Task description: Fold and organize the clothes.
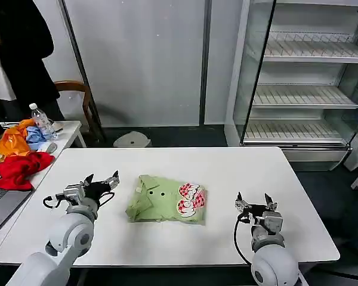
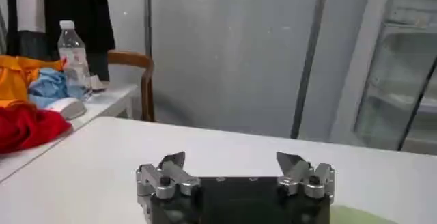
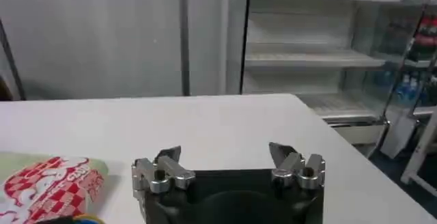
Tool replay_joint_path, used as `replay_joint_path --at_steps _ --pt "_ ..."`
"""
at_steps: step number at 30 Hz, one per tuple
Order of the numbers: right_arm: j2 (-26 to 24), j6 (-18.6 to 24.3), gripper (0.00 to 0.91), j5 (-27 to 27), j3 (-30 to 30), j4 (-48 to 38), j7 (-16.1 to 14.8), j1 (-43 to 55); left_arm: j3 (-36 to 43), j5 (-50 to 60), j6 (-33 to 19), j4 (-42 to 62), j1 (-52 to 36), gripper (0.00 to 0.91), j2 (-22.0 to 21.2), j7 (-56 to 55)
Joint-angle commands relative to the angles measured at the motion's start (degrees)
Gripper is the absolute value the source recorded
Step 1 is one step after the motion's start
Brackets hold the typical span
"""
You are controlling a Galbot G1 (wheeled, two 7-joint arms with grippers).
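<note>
The clothes, a light green T-shirt (image 1: 165, 200) with a red, pink and white print, lie folded into a rough rectangle at the middle of the white table (image 1: 227, 167). The printed part (image 3: 48, 184) also shows in the right wrist view, and a green edge (image 2: 358, 214) in the left wrist view. My left gripper (image 1: 101, 180) hovers open just left of the shirt, nothing between its fingers (image 2: 173, 162). My right gripper (image 1: 253, 199) hovers open to the shirt's right, apart from it, also empty (image 3: 224, 154).
A side table (image 1: 65, 134) at the left holds a pile of red (image 1: 21, 168), orange and blue garments and a water bottle (image 1: 42, 121). A wooden chair (image 1: 77, 95) stands behind it. A glass-door shelf unit (image 1: 304, 77) stands at the back right.
</note>
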Motion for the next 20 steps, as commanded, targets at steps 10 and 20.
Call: replay_joint_path --at_steps 10,20 --pt "-0.12 -0.06 0.907 0.01 0.02 -0.01 -0.21 0.15 0.28 0.24 -0.05 0.13 -0.14 0.907 -0.05 0.01" --pt "-0.13 -0.07 0.907 -0.01 -0.02 0.12 -0.23 0.11 0.29 0.33 -0.08 -0.02 -0.01 0.907 -0.09 -0.01"
